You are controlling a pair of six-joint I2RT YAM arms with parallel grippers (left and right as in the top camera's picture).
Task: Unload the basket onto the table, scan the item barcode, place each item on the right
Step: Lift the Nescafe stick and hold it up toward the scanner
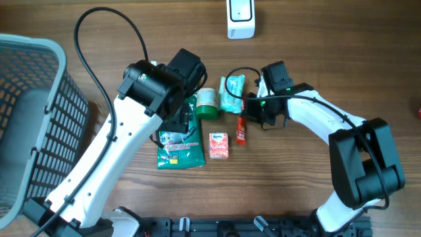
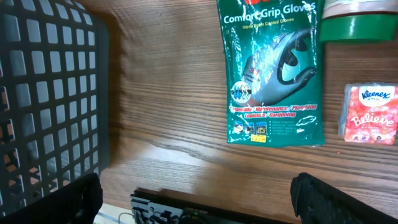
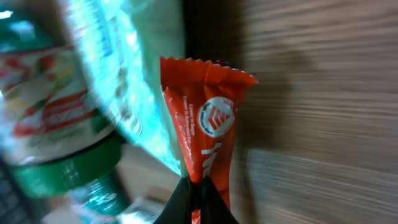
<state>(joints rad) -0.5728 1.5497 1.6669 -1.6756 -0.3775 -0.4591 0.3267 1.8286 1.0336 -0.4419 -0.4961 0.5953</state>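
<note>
- Wood-grain table point(image 1: 329, 52) carries a loose cluster of shop goods at its middle, with a grey basket point(image 1: 39, 46) at the left edge and a white device point(image 1: 241, 20), probably the scanner, standing alone at the far edge.
- The red sachet point(image 3: 205, 137) is the item in hand. It sits at the right of the cluster, just beside a teal packet point(image 1: 231, 92) and near a Kleenex pack point(image 1: 219, 145).
- The right gripper point(image 3: 198, 202) is clenched on the sachet's body, between its ends. Its dark fingertips meet on the printed body and cover part of it, but the rest stays uncovered, which suits showing a barcode.
- No barcode can be made out on the sachet's visible face, and the right wrist view is blurred. Whether the sachet is off the wood cannot be told.
- The scanner is well apart from the sachet, so the carry and the turning of the code toward it look not yet done.
- The left gripper point(image 2: 208, 198) hangs over the glove packet point(image 2: 273, 68) with its fingers point(image 2: 81, 196) spread wide and touching nothing, seemingly waiting.
- A green-lidded jar point(image 2: 357, 22) lies at the glove packet's top corner, crowding the cluster. The thin sachet could slip from the pinch.
</note>
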